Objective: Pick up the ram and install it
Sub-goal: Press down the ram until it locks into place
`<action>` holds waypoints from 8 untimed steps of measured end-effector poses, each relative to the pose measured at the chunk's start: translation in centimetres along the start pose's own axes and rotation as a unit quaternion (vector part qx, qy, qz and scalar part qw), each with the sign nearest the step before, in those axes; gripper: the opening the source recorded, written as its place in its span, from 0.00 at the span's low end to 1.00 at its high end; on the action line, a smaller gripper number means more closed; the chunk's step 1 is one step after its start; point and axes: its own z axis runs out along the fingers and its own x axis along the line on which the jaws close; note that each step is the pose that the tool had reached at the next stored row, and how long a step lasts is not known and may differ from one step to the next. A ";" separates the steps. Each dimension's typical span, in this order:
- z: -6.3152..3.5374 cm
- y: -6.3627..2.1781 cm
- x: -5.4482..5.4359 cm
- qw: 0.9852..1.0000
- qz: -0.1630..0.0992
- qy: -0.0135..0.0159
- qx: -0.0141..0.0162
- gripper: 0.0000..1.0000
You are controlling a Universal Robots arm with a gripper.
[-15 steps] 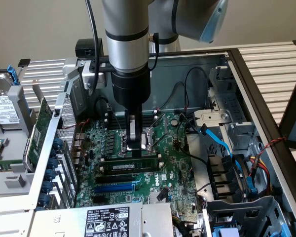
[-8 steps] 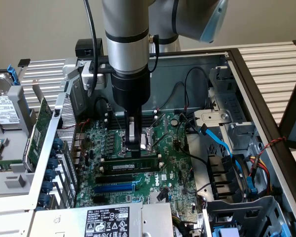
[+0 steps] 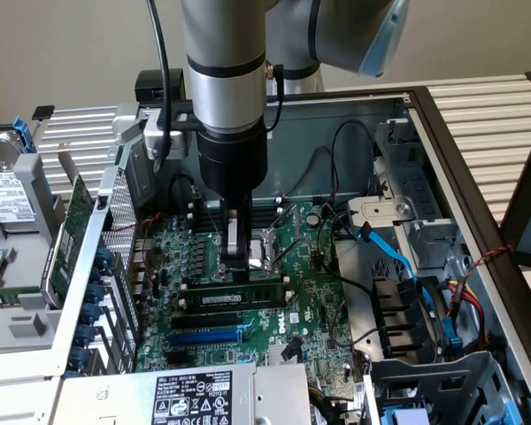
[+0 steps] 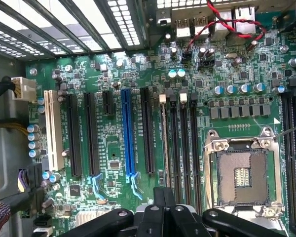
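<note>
Only thing I can actually read is the Dell logo (image 3: 284,326) printed on the motherboard (image 3: 319,301); sticker text's unreadable.

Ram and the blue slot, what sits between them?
One long black slot lies between the ram and the blue slot, in the exterior view.

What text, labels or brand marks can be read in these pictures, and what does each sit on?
"DELL": white logo printed on the green motherboard, exterior view.
White label on the power supply: certification marks and fine print, too small to read.
Sticker on the ram: too small to read.
Label on the hard drive at the exterior view's left: blurred, unreadable.
Board lettering in the wrist view: too small to read.
</note>
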 end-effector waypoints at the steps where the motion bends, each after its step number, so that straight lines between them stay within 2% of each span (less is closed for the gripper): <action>1: 0.01 0.06 0.0 1.000 0.001 0.000 0.000 0.11; 8: 0.31 0.33 -0.3 1.000 0.002 0.000 0.000 0.11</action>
